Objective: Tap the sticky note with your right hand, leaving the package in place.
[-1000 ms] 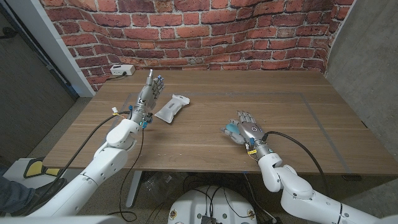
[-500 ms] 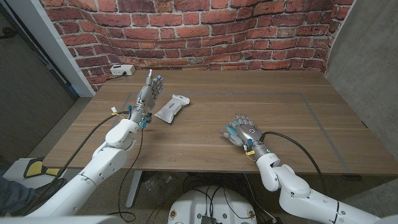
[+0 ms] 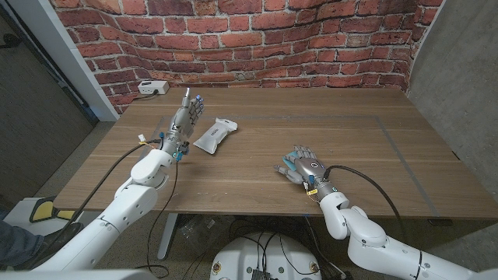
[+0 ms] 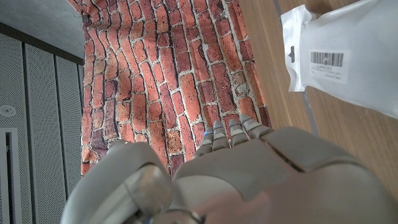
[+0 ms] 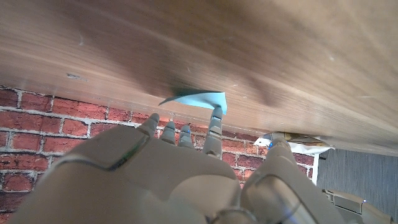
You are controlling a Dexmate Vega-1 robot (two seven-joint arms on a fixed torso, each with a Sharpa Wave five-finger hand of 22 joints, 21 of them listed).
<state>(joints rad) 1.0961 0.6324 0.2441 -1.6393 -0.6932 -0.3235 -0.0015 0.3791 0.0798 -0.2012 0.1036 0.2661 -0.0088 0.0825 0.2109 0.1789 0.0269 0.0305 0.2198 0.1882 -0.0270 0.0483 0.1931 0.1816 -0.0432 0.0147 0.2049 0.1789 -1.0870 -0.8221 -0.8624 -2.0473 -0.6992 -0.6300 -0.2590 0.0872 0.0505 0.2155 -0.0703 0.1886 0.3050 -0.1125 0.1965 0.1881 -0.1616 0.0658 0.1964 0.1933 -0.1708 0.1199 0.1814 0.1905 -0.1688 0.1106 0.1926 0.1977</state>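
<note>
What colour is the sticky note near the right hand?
Light blue. The sticky note shows best in the right wrist view, just beyond the right hand.

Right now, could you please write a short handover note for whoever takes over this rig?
Right hand: over the blue sticky note, fingers spread, holding nothing; one fingertip at the note's edge, but contact cannot be confirmed.
Left hand: open, raised beside the white package, not touching it.
Done: the right hand has reached the note; the package lies undisturbed.
Left: confirm or finish the tap, then withdraw the right hand.
</note>
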